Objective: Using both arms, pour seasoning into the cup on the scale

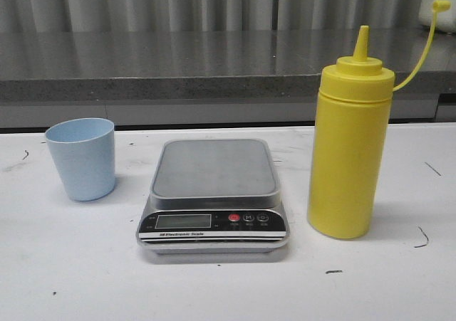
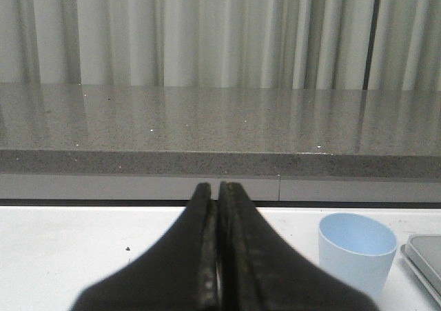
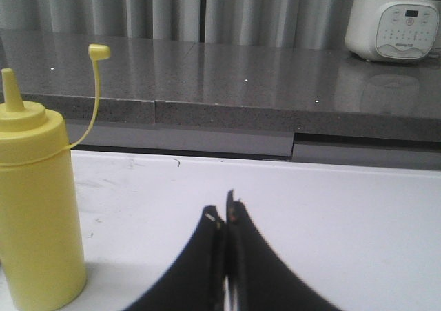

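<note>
on the bench (image 1: 228, 292) the cup (image 1: 81, 158) is seen left of the empty scale (image 1: 214, 166), the bottle (image 1: 350, 150) right. both arms' fingers (image 2: 207, 256) (image 3: 219, 256) are pressed together, empty. nothing is begun; the cup must be grasped and set on the scale.

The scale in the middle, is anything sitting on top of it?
No. The scale has a bare grey platform; the cup stands on the table to its left, the seasoning to its right. Its display shows no readable digits.

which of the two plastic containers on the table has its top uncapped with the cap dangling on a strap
The tall yellow plastic squeeze bottle, right of the grey digital scale: its nozzle is bare, cap hanging on a thin strap. The small pale blue plastic cup has no cap.
</note>
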Robot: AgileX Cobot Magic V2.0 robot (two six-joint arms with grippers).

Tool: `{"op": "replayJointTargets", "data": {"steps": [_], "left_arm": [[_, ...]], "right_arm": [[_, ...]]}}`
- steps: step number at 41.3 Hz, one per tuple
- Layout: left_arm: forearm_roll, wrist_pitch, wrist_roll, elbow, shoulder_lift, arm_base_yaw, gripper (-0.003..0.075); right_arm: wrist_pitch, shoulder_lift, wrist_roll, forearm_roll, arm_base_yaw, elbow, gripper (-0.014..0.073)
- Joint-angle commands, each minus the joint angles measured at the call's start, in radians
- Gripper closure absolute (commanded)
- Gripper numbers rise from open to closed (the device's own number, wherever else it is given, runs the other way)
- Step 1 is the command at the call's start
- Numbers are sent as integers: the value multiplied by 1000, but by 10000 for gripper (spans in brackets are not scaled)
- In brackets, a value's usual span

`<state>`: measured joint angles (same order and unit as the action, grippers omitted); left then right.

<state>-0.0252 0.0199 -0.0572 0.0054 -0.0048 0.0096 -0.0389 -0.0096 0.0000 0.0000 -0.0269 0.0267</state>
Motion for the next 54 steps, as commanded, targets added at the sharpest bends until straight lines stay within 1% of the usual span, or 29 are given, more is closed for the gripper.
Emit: {"op": "replayJointTargets", "data": {"steps": [1, 6, 9, 14, 18, 24, 32, 38, 41, 54], "left_arm": [[8, 101, -3, 23, -17, -2, 740], [8, 166, -3, 4, -17, -2, 740], [8, 162, -3, -38, -17, -2, 740], [8, 108, -3, -137, -13, -2, 740], [8, 40, -3, -234, -13, -2, 740], [8, -118, -3, -400, 30, -2, 740], [8, -338, -3, -604, 174, -2, 740], [8, -489, -3, -715, 295, -2, 740], [8, -544, -3, -736, 343, -2, 740], [8, -634, -3, -734, 465, -2, 740]], "right_arm": [[97, -17, 0, 0, 6, -8, 662], [87, -17, 0, 0, 6, -52, 662], [70, -17, 0, 0, 6, -98, 662], [9, -8, 0, 0, 6, -203, 662], [-53, 27, 0, 0, 6, -293, 662], [-167, 128, 0, 0, 6, -432, 662], [-320, 266, 0, 0, 6, -591, 662], [-430, 365, 0, 0, 6, -671, 662], [-454, 400, 0, 0, 6, -678, 662], [-575, 523, 0, 0, 6, -677, 662]]}}
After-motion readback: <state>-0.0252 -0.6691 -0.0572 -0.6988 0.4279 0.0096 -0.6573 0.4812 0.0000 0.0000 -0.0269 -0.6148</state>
